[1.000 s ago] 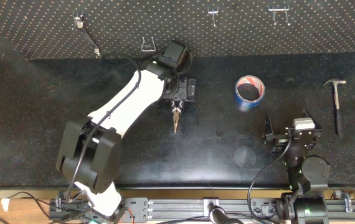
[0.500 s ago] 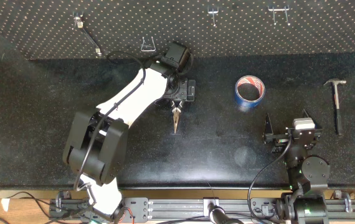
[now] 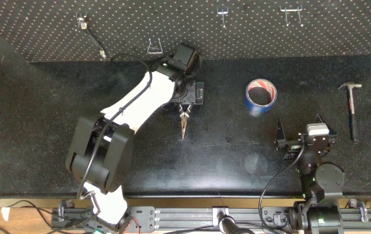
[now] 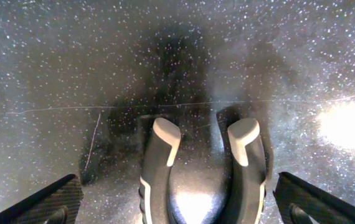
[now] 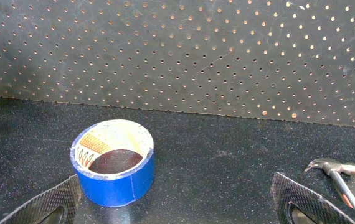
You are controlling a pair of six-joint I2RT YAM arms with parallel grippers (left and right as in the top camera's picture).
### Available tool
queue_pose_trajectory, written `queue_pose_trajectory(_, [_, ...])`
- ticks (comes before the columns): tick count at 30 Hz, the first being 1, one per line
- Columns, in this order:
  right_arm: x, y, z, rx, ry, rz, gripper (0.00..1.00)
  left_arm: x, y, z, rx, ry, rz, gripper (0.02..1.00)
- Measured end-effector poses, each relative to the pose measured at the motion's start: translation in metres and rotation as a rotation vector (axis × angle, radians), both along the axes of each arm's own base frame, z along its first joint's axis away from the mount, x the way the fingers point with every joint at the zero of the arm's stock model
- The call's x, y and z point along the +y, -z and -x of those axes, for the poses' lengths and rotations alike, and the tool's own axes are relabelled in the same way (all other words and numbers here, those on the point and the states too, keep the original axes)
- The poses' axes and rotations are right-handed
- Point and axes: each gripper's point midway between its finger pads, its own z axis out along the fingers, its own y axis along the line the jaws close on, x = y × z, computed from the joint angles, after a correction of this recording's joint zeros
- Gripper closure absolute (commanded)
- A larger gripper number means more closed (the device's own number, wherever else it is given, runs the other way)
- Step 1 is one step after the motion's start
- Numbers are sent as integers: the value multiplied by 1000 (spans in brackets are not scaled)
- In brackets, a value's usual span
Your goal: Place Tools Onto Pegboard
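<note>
A pair of pliers [image 3: 184, 122] lies on the black table, nose pointing toward the front edge. My left gripper [image 3: 186, 103] hangs low over its handles, open. In the left wrist view the two grey-tipped handles [image 4: 165, 162] lie between the wide-spread fingers [image 4: 47, 202] without touching them. A blue tape roll [image 3: 261, 96] stands right of centre and shows as the tape roll [image 5: 113, 163] in the right wrist view. A hammer [image 3: 351, 110] lies at the far right. My right gripper [image 3: 301, 131] rests open near the front right, holding nothing.
The pegboard [image 3: 250, 29] runs along the back, with bare metal hooks [image 3: 222, 13] and a wire hook [image 3: 154, 47]. A thin dark tool [image 3: 94, 40] hangs from a peg at the left. The left half of the table is open.
The left arm's lower links have shifted slightly right and up the picture. Its gripper has stayed over the pliers. The right arm has kept still.
</note>
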Motion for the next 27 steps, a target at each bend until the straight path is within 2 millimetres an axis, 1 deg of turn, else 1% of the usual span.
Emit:
queue_pose_trajectory(9, [0, 0, 0, 0, 0, 0, 5, -5, -5, -4, -17, 9, 8, 20])
queue_pose_trajectory(13, [0, 0, 0, 0, 0, 0, 5, -5, 1, -3, -3, 9, 1, 20])
queue_pose_trajectory(27, [0, 0, 0, 0, 0, 0, 5, -3, 4, -4, -3, 11, -12, 20])
